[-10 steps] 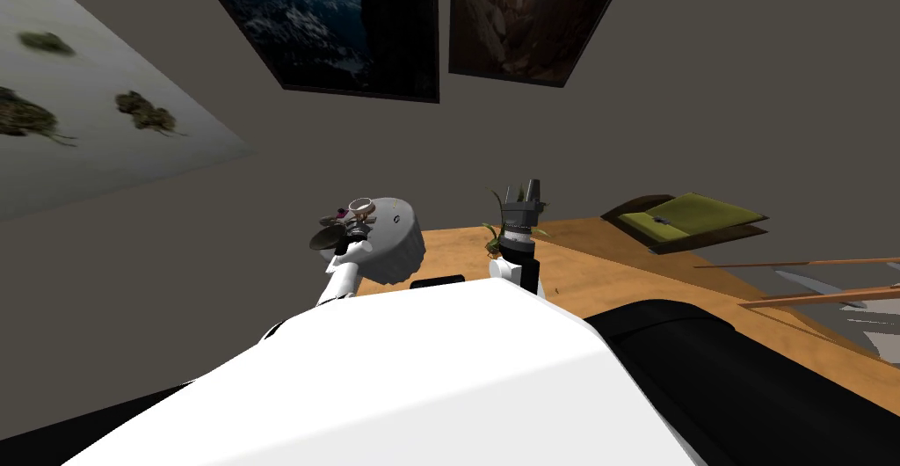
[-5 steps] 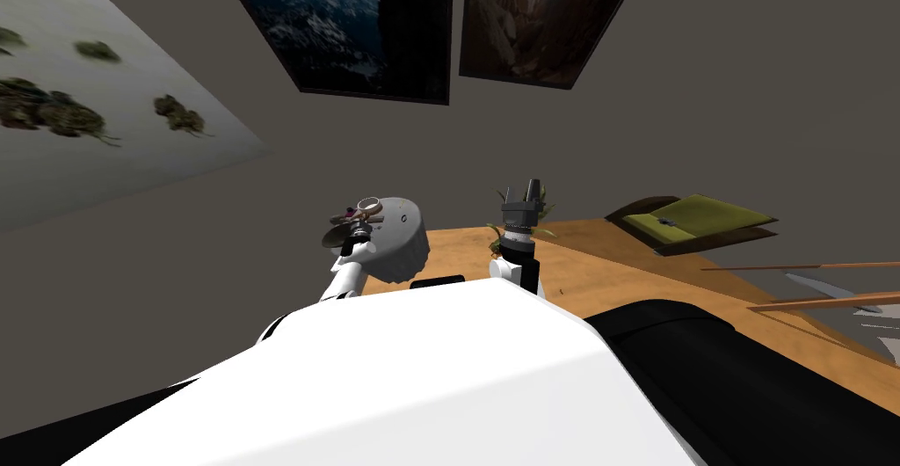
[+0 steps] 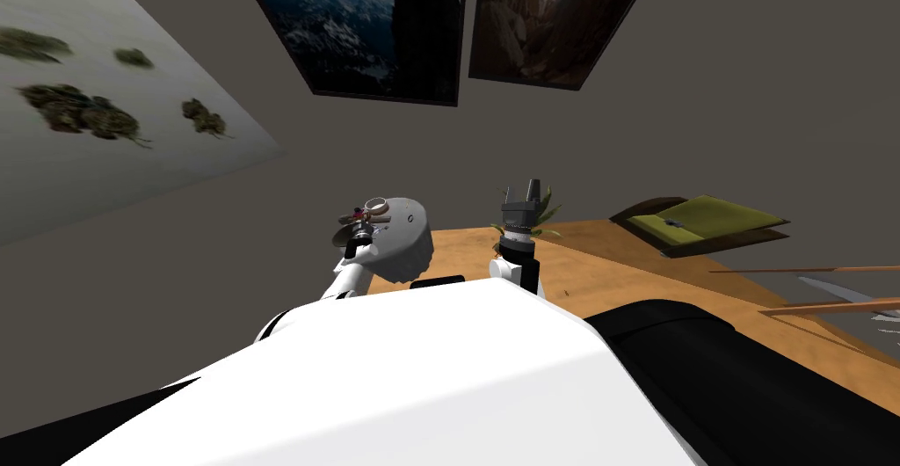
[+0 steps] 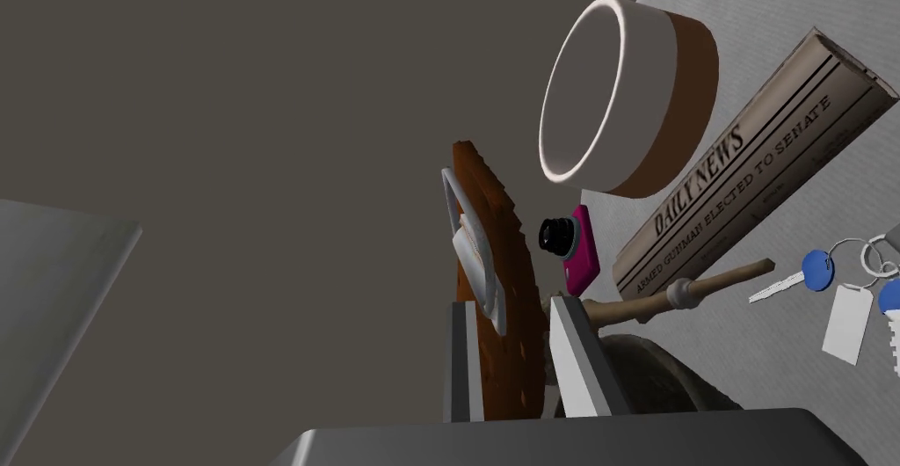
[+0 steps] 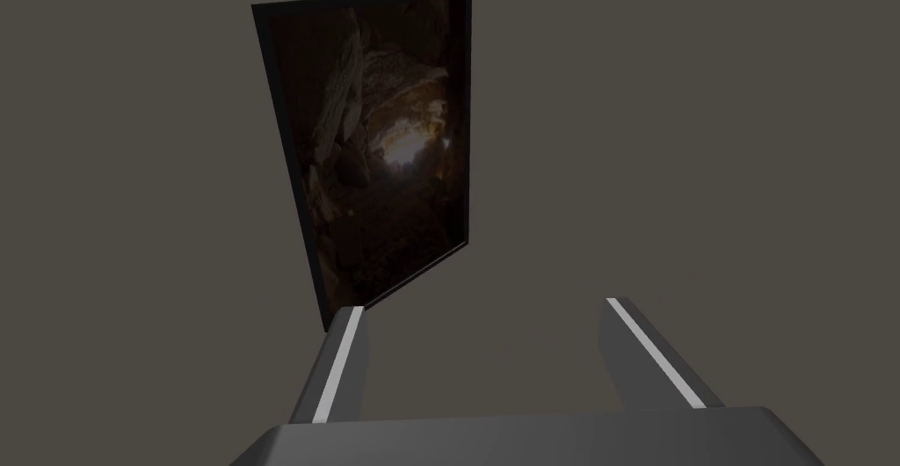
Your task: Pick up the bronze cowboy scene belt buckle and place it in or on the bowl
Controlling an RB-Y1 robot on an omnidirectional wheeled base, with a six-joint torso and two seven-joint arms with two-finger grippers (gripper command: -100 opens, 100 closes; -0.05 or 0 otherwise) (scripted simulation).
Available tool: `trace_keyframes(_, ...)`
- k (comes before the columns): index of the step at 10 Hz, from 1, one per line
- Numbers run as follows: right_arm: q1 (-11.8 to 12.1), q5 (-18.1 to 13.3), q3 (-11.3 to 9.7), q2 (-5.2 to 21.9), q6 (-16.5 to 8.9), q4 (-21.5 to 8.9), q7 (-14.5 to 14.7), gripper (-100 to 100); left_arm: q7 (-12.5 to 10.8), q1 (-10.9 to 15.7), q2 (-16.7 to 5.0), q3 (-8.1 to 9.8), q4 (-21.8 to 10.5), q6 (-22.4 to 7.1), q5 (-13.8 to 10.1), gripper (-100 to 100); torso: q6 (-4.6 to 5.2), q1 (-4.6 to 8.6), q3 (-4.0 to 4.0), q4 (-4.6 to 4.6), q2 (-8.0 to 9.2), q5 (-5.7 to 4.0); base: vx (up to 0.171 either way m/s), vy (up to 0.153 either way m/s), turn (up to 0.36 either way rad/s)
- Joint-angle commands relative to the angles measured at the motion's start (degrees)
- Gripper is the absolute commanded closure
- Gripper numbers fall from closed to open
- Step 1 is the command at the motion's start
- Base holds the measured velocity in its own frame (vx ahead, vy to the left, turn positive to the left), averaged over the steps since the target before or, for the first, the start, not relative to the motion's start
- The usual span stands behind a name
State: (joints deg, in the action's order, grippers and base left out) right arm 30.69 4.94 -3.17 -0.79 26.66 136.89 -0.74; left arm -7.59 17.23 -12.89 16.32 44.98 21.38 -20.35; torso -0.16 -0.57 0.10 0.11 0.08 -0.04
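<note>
A round, pale grey table [image 3: 406, 239] with a scalloped lower edge carries a small clutter. 1 bowl [image 4: 615, 96], white inside with a brown outer band, sits near the table's edge. Just beside it lies a rolled-up newspaper [image 4: 747, 171] headed "DAILY NEWS". A pink compact camera [image 4: 577, 248] rests near the paper's end, close to the bowl. A thin brown stick with a knob [image 4: 694, 290] lies alongside the newspaper. Off its tip lies a ring of blue-headed keys [image 4: 835, 289] with a white tag. 1 dark rounded object [image 4: 655, 373], too hidden to name, sits by the stick.
</note>
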Motion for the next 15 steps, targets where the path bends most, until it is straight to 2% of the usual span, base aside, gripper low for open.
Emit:
trace_keyframes(1,0.0,0.0,0.0,0.0,0.0,0.0,0.0,0,-0.53,0.23,-0.41,-0.73,-1.43,1.73,-0.12,100,0.0,0.0,0.0,0.0,0.0,0.0,0.017,0.12,0.006)
trace_keyframes(3,0.0,0.0,0.0,0.0,0.0,0.0,0.0,0,-1.45,0.35,-1.15,-2.49,-4.29,4.81,-0.49,100,0.03,0.19,-0.04,-0.02,-0.06,-0.02,0.027,0.097,0.023)
trace_keyframes(6,0.0,0.0,0.0,0.0,0.0,0.0,0.0,0,-2.24,0.01,-1.88,-4.31,-7.34,7.44,-0.93,100,0.03,0.1,-0.07,-0.05,-0.09,-0.01,0.029,0.113,0.014)
trace_keyframes(7,0.0,0.0,0.0,0.0,0.0,0.0,0.0,0,-1.93,-0.07,-1.69,-3.8,-6.02,6.58,-0.87,100,0.03,0.16,-0.08,-0.06,-0.09,-0.01,0.011,0.044,0.005)
trace_keyframes(8,0.0,0.0,-0.01,-0.01,0.0,0.0,0.0,0,-1.94,-0.11,-1.75,-3.82,-6.07,6.65,-0.9,-100,0.08,0.38,-0.06,-0.06,-0.06,-0.05,0.002,0.01,0.001)
trace_keyframes(12,0.0,0.0,-0.01,-0.01,0.0,0.0,0.0,0,-1.94,-0.11,-1.77,-3.8,-6.07,6.65,-0.9,-100,0.09,0.62,-0.03,-0.04,0.0,-0.11,0.0,0.0,0.0)
trace_keyframes(13,0.0,0.0,-0.01,-0.01,0.0,0.0,0.0,0,-1.94,-0.11,-1.77,-3.8,-6.07,6.65,-0.9,0,0.09,0.62,-0.02,-0.04,0.0,-0.11,0.0,0.0,0.0)
trace_keyframes(14,0.0,0.0,-0.01,-0.01,0.0,0.0,0.0,0,-1.97,1.2,-2.59,-3.59,-5.85,4.83,-1.01,-100,0.09,0.63,-0.02,-0.04,0.0,-0.11,-0.03,-0.02,0.021)
trace_keyframes(15,-0.01,0.0,-0.02,-0.02,0.0,0.0,0.0,0,-1.99,1.85,-3.0,-3.49,-5.74,3.92,-1.07,-100,0.09,0.68,0.02,-0.02,0.08,-0.12,-0.052,-0.037,0.027)
